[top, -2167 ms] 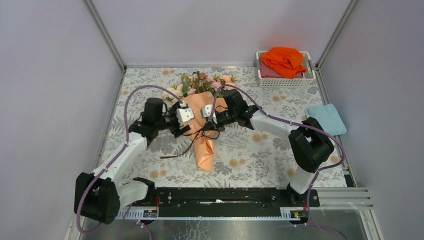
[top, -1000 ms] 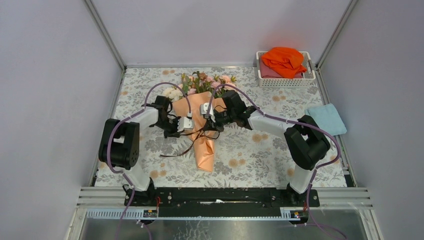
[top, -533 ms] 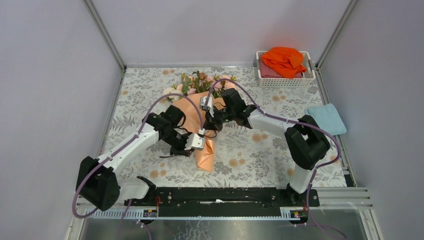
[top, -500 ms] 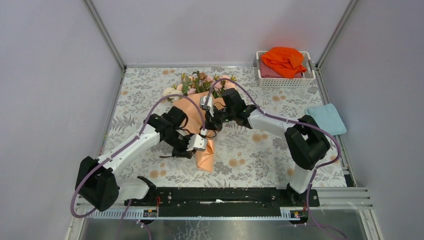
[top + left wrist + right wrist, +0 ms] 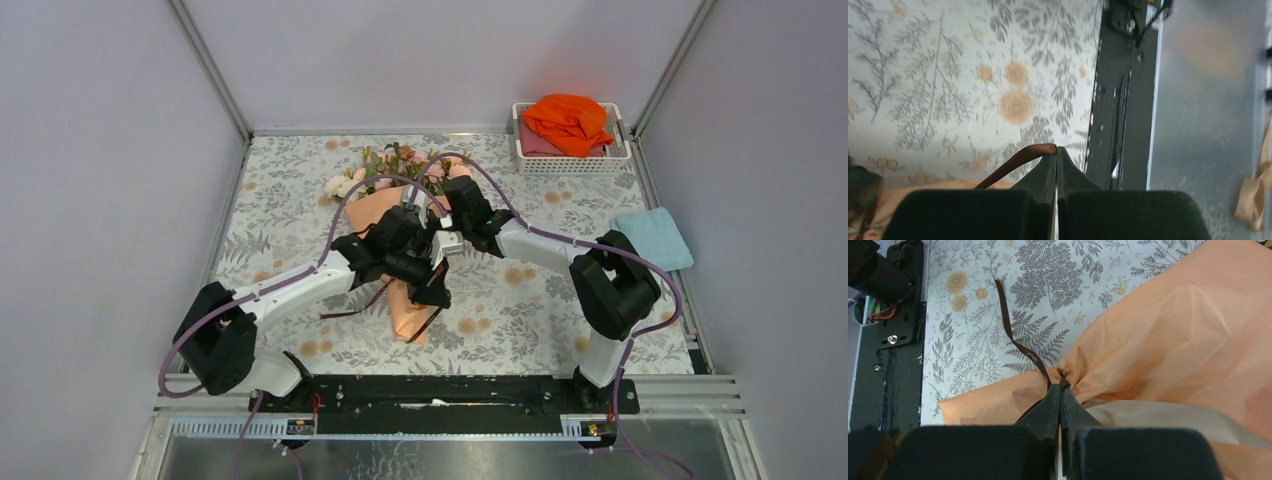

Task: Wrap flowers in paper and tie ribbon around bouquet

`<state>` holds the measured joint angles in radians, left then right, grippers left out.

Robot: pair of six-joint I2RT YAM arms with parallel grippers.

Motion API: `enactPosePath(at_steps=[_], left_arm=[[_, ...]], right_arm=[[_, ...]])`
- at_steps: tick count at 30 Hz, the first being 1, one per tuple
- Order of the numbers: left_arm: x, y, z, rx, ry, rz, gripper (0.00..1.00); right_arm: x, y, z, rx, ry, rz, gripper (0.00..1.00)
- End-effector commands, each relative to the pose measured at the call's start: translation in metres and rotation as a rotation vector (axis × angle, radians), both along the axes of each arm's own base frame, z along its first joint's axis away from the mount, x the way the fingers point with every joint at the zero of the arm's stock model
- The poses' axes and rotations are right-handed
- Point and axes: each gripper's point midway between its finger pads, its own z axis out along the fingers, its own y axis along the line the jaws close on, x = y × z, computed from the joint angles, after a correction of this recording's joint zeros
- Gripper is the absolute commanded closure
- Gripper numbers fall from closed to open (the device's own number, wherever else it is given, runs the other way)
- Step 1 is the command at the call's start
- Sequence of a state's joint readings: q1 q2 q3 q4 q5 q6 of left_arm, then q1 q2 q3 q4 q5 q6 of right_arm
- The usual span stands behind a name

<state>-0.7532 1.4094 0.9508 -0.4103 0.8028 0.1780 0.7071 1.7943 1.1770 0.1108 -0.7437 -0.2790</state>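
The bouquet lies on the floral table covering, its peach-orange paper [image 5: 408, 312] cone pointing toward the near edge. Pink and cream flowers [image 5: 400, 162] stick out at the far end. My left gripper [image 5: 438, 294] has crossed over the cone's narrow part to its right side. It is shut on the end of the dark brown ribbon [image 5: 1015, 160], which bends back from my left gripper [image 5: 1056, 149] toward the paper [image 5: 938, 186]. My right gripper [image 5: 1061, 385] is shut on the ribbon at the cinched waist of the paper [image 5: 1173, 340]. A loose ribbon [image 5: 1009, 332] tail trails over the table.
A white basket [image 5: 566, 162] holding an orange cloth [image 5: 568, 118] stands at the back right. A light blue cloth [image 5: 652, 237] lies by the right wall. The black base rail [image 5: 450, 393] runs along the near edge. Purple cables loop above both arms.
My left arm has swung from the bouquet's left side over its narrow part to the right, carrying the ribbon end along. The right gripper has stayed at the cinch.
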Motion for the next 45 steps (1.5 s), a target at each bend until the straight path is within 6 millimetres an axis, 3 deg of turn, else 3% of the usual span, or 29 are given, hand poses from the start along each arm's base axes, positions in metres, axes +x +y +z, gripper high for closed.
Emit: enactPosePath(at_steps=[1,7,13,17,20,27,30,33,35,38,41,45], left_arm=[[0.018,-0.045,0.037,-0.195,0.07,0.096,1.0],[0.021,-0.064,0.042,-0.261,0.075,0.1,1.0],[0.028,-0.046,-0.003,-0.151,-0.069,0.102,0.98],[0.032,-0.03,-0.011,-0.112,-0.253,0.032,0.52],[0.03,-0.016,-0.012,-0.062,-0.357,-0.051,0.37],[0.017,0.016,0.008,-0.074,-0.524,-0.137,0.3],[0.029,0.029,0.03,-0.111,-0.49,-0.001,0.29],[0.058,0.053,0.044,-0.132,-0.371,0.23,0.29],[0.085,0.083,0.039,-0.116,-0.28,0.39,0.38],[0.105,0.118,0.025,-0.105,-0.184,0.493,0.5],[0.115,0.129,0.014,-0.106,-0.186,0.499,0.49],[0.128,0.13,-0.001,-0.112,-0.266,0.487,0.36]], right_arm=[[0.006,0.009,0.022,0.041,-0.023,-0.012,1.0],[0.007,0.01,0.017,0.027,-0.014,-0.008,1.0],[0.008,0.009,0.014,0.013,-0.016,-0.007,1.0],[0.007,0.01,0.014,0.016,-0.011,0.001,1.0],[0.008,0.01,0.013,0.007,-0.016,0.0,1.0],[0.01,0.009,0.012,-0.005,-0.018,-0.006,1.0],[0.012,0.01,0.013,-0.003,-0.002,-0.021,1.0],[0.017,0.012,0.017,0.0,0.025,-0.069,1.0],[0.02,0.013,0.019,0.006,0.051,-0.113,1.0],[0.022,0.015,0.023,0.035,0.091,-0.163,1.0],[0.021,0.018,0.026,0.061,0.125,-0.179,1.0],[0.023,0.019,0.031,0.084,0.181,-0.247,1.0]])
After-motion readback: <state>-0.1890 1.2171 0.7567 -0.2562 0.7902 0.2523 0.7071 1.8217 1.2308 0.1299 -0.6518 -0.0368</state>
